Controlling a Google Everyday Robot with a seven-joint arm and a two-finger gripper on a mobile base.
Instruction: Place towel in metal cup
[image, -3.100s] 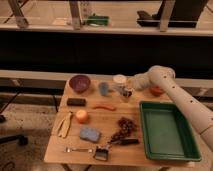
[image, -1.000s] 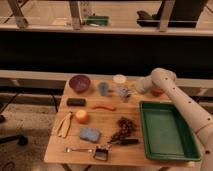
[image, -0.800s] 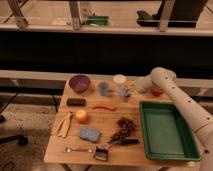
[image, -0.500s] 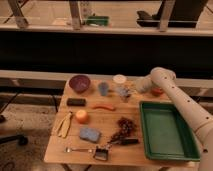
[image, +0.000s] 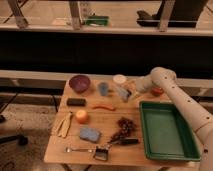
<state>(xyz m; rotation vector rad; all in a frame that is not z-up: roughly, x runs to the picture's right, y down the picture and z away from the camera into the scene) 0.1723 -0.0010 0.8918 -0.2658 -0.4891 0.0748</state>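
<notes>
Tool: the tool (image: 131, 93) sits at the far middle of the bench, at the end of a smooth white jointed arm (image: 172, 95); its fingers stand open
Towel: a small pale blue-grey cloth (image: 121, 91), crumpled, at the tool's tip; whether it is gripped is unclear
Metal cup: a dull blue-grey cylinder (image: 103, 89), upright, just left of the towel, open top
Bench: pale wood, rectangular (image: 107, 120); things lie spread over it
Tray: green, rectangular, raised rim (image: 144, 131); fills the right side up to the edge
Bowl: round, purple (image: 79, 83), far left
Near items: orange ball (image: 81, 116); blue sponge (image: 89, 134); dark grapes (image: 123, 125)
</notes>
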